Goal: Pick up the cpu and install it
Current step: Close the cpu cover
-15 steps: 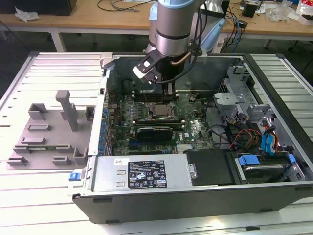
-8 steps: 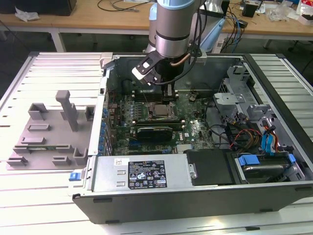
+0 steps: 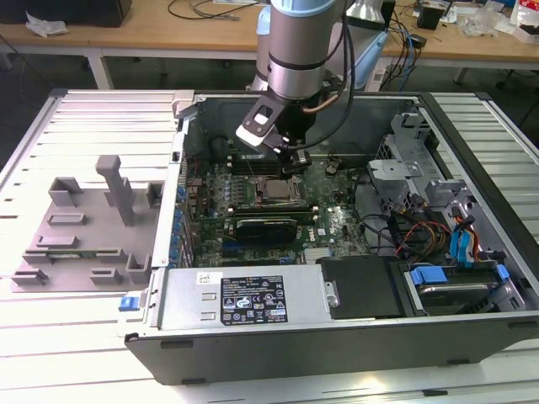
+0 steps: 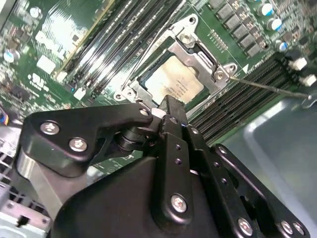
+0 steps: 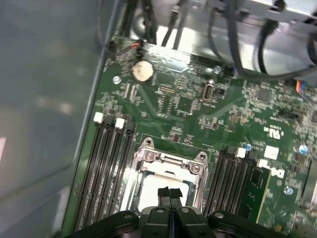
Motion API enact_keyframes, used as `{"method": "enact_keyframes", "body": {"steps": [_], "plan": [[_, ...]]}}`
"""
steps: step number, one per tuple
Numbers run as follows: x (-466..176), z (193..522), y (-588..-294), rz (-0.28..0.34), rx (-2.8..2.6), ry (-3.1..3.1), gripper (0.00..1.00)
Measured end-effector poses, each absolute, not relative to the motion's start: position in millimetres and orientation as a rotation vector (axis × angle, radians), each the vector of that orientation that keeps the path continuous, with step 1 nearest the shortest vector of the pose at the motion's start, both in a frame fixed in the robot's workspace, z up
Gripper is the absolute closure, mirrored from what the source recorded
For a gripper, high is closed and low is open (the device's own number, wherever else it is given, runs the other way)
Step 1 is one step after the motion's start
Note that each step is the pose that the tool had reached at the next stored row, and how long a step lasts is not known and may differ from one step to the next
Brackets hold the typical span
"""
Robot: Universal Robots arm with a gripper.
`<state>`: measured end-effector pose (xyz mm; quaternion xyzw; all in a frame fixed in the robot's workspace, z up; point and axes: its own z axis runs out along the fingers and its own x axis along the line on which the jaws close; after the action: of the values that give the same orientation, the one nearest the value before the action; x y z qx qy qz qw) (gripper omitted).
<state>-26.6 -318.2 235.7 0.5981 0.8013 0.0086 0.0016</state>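
Observation:
The cpu [image 3: 274,190], a flat square chip with a shiny silver top, lies in the socket on the green motherboard [image 3: 337,223] inside the open computer case. Its metal socket frame [image 4: 198,54] surrounds it in both wrist views. My gripper [image 3: 295,165] hangs just above the chip's edge, fingers shut together with nothing between them. In the second wrist view the gripper [image 4: 166,103] ends at the edge of the cpu [image 4: 176,83]. In the first wrist view the gripper [image 5: 170,192] overlaps the pale cpu [image 5: 148,191].
A grey plastic tray [image 3: 50,252] with upright blocks lies at the exterior view's left, outside the case. Memory slots [image 5: 106,163] flank the socket. A power supply [image 3: 244,299], a blue-tabbed drive bay [image 3: 450,282] and loose cables [image 3: 404,227] fill the case's near and right parts.

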Motion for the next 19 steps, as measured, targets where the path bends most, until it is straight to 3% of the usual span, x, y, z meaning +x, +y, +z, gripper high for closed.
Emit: {"method": "enact_keyframes", "body": {"steps": [19], "plan": [[-26.7,235.7,-318.2,0.027,1.052,2.962,0.89]]}}
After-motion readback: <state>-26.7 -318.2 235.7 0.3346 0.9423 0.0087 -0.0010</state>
